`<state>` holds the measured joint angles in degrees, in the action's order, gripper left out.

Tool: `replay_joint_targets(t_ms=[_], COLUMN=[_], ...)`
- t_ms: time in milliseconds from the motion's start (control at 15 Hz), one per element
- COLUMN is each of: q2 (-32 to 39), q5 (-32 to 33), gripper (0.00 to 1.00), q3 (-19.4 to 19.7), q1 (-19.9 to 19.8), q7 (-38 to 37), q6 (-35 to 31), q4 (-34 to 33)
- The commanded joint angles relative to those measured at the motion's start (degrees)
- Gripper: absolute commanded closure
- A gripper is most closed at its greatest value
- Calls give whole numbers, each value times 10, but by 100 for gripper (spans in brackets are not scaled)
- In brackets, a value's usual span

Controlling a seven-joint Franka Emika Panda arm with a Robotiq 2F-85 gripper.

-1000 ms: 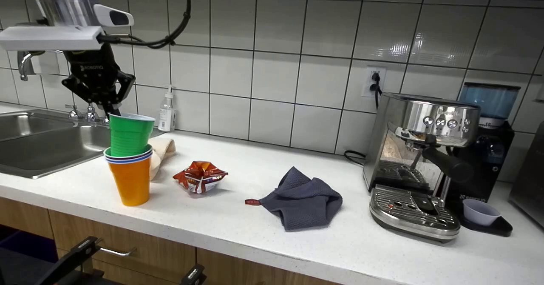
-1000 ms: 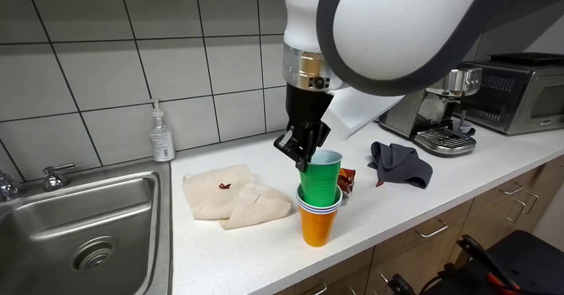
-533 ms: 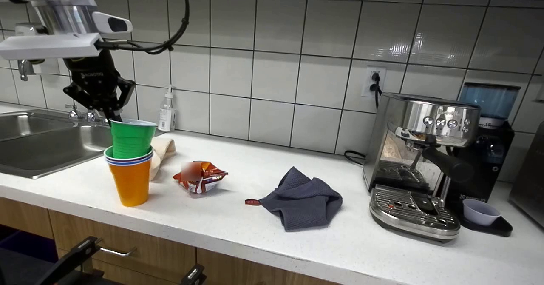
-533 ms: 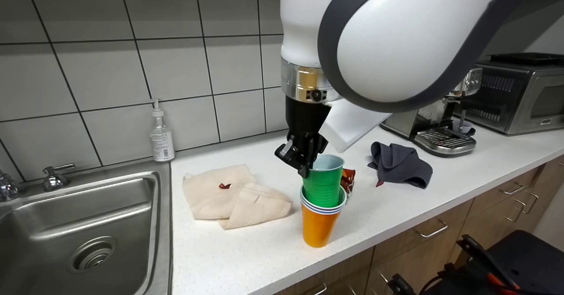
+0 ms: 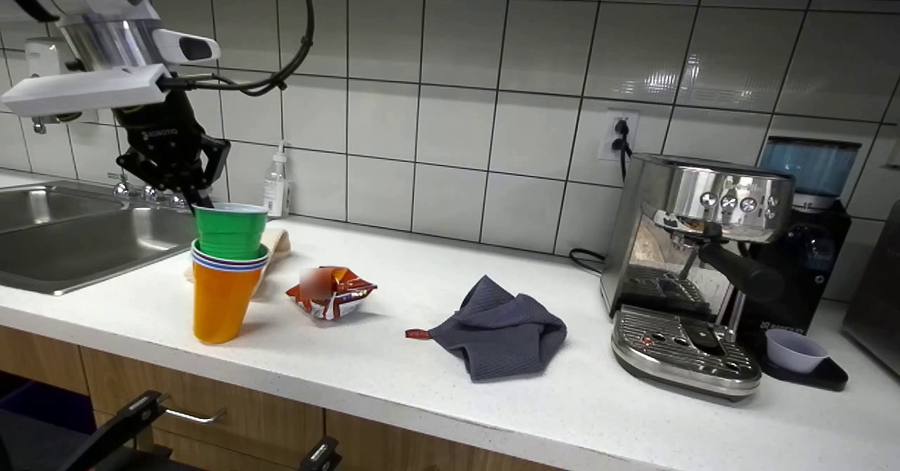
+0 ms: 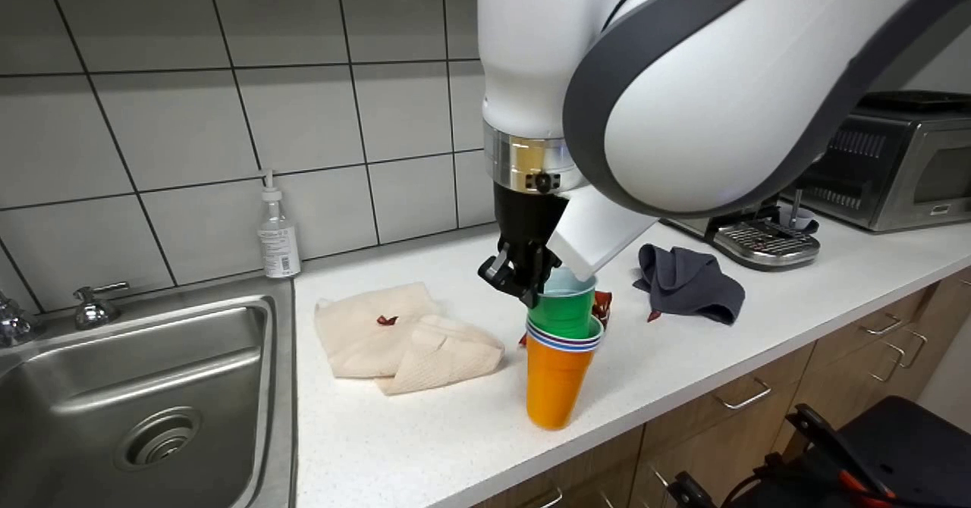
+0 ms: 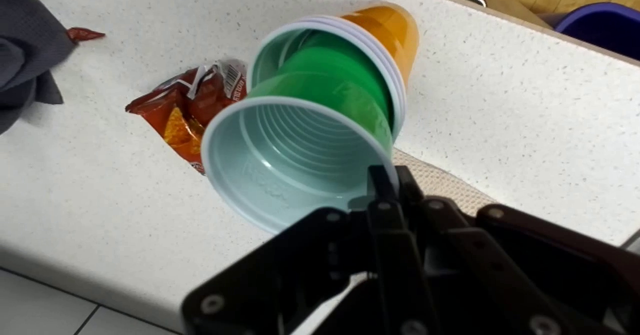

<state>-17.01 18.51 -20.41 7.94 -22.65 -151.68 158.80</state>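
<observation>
In an exterior view, the gripper (image 5: 202, 202) was clenched on the rim of the green cup (image 5: 230, 234), which sat partway down inside the nested cups (image 5: 228, 266) beneath it. The orange cup (image 5: 221, 306) was the outermost of these, with several blue and white rims stacked at its mouth; it leaned slightly on the white counter (image 5: 380, 351). A foil snack bag (image 5: 341, 294) lay near the cups, its contents hidden, and a small pale bowl (image 5: 796, 351) sat on a black base (image 5: 832, 378) beside the coffee machine (image 5: 710, 207).

In an exterior view, a clear pump bottle (image 6: 279, 249) stood by the rear corner of the sink (image 6: 282, 387), and a red scrap (image 6: 387, 320) lay on the cream cloth (image 6: 413, 352).

In the wrist view, the green cup's pale, ribbed inside lay open to sight; one fingertip (image 7: 381, 181) was inside it and the other outside, the wall pinched between. A purple tub (image 7: 602, 30) showed beyond the counter's edge.
</observation>
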Motion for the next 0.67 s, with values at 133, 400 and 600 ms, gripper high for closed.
replay_joint_targets(t_ms=[133, 400, 600], q2=[12, 22, 28], q5=[34, 46, 49], gripper=[99, 99, 99], q3=[-21, -19, -18], q1=[-19, -16, -13], q7=[-47, -66, -74], q6=[-19, -30, -36], q4=[1, 2, 2])
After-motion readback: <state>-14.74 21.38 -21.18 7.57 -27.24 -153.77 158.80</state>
